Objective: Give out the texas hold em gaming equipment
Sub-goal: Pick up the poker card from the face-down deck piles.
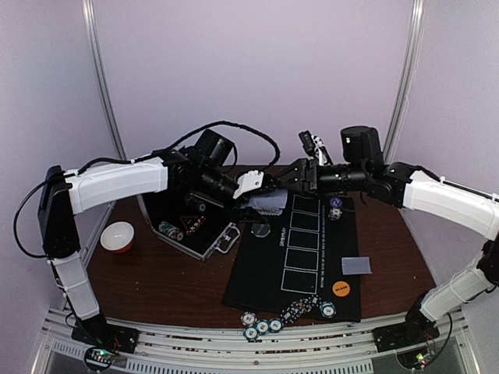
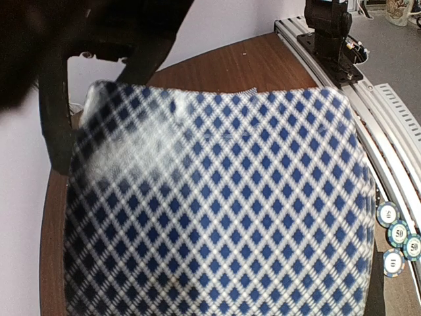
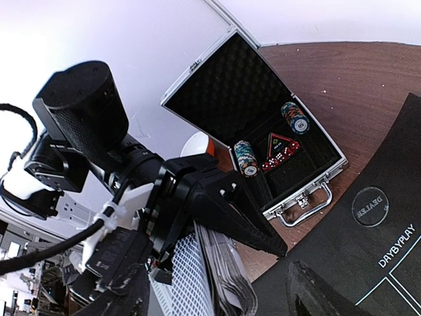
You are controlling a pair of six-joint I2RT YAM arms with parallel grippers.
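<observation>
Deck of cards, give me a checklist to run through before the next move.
1. Deck held by left gripper: ok, clamped and raised over the far end of the mat.
2. Right gripper has hold of a card: cannot tell; it is at the deck, but the contact is hidden.
3. Boxes printed on the mat free: ok, those in view are bare.
4. Lone card flat on the mat's right side: ok.
5. Chips out of the way: not all, many are at the near edge, but a few lie close to the right gripper.
</observation>
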